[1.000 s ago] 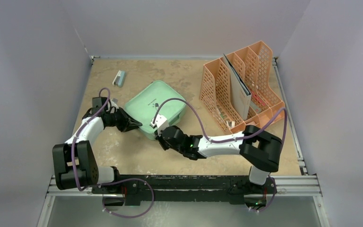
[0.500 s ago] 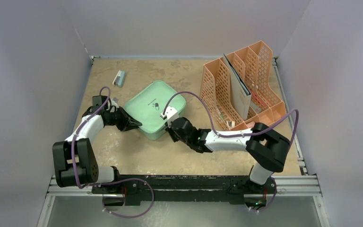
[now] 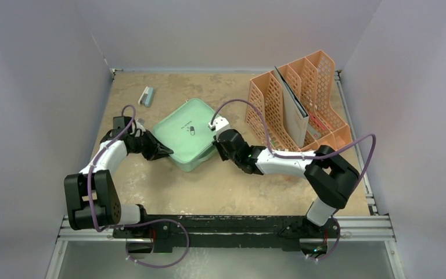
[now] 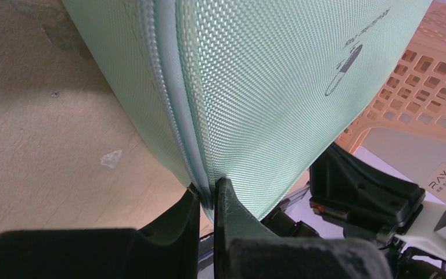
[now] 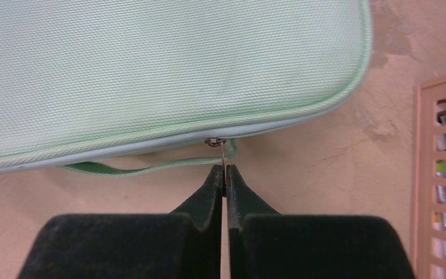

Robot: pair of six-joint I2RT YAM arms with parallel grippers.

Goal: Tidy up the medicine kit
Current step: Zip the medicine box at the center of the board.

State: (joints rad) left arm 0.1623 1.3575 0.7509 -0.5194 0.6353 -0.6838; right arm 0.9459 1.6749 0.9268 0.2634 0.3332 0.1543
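The medicine kit is a mint-green woven zip case with a small pill icon, lying flat in the middle of the table. My left gripper is shut on the kit's zip seam at its near left corner, and the left wrist view fills with the kit. My right gripper is at the kit's right corner. In the right wrist view it is shut on the metal zipper pull, just below the kit. A green strap hangs along that edge.
A peach mesh file rack stands at the back right, holding a grey booklet and close to the right arm. Its mesh also shows in the wrist views. A small pale-blue item lies at the back left.
My right gripper has travelled along the kit's near right edge, from the near corner up to the right corner, still shut. The left gripper and the kit have stayed put.
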